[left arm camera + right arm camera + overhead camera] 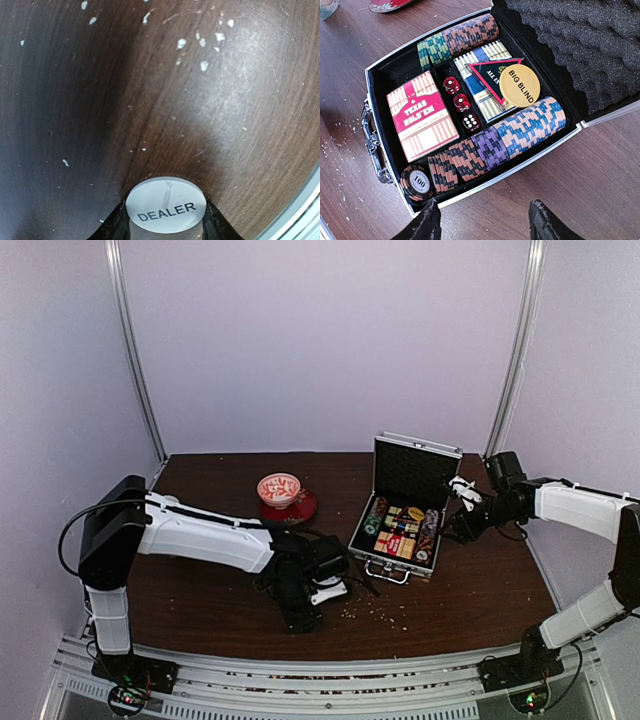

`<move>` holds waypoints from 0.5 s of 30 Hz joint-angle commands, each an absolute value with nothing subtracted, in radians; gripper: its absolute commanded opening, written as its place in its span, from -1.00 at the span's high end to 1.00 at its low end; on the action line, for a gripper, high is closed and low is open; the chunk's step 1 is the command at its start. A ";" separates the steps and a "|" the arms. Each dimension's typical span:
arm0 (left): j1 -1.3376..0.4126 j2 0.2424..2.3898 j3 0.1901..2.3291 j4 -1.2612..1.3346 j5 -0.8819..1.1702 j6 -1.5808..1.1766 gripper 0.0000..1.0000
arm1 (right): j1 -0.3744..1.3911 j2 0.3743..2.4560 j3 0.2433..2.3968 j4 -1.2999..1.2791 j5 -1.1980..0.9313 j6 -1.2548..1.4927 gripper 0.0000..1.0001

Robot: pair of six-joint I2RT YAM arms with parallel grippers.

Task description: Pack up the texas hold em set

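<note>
The white disc (165,204) marked DEALER lies flat on the dark wood table. My left gripper (165,220) is down on it near the table's front (299,617), a black finger against each side of the disc. The silver briefcase (388,570) stands open at the middle right, its foam lid (580,45) upright. Inside lie rows of poker chips (520,130), the red card box (422,115), three red dice (461,102) and a yellow BIG BLIND disc (520,85). My right gripper (485,222) hangs open and empty just beside the briefcase's right wall (455,525).
A red-white bowl on its saucer (282,492) stands left of the briefcase, at the back middle. White crumbs (375,612) are scattered on the wood in front of the briefcase handle (370,145). The table's metal front rail (300,205) runs close to my left gripper.
</note>
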State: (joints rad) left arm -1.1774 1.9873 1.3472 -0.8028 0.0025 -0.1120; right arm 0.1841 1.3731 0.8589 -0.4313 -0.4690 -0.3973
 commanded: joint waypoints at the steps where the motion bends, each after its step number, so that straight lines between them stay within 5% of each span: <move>1: -1.202 2.051 1.338 -0.756 0.020 -0.119 0.14 | 0.178 1.372 0.865 -0.442 -0.476 -0.407 -0.21; 15: -1.173 2.063 1.661 -0.752 -0.122 -0.077 0.20 | 0.178 1.370 0.865 -0.441 -0.476 -0.399 -0.21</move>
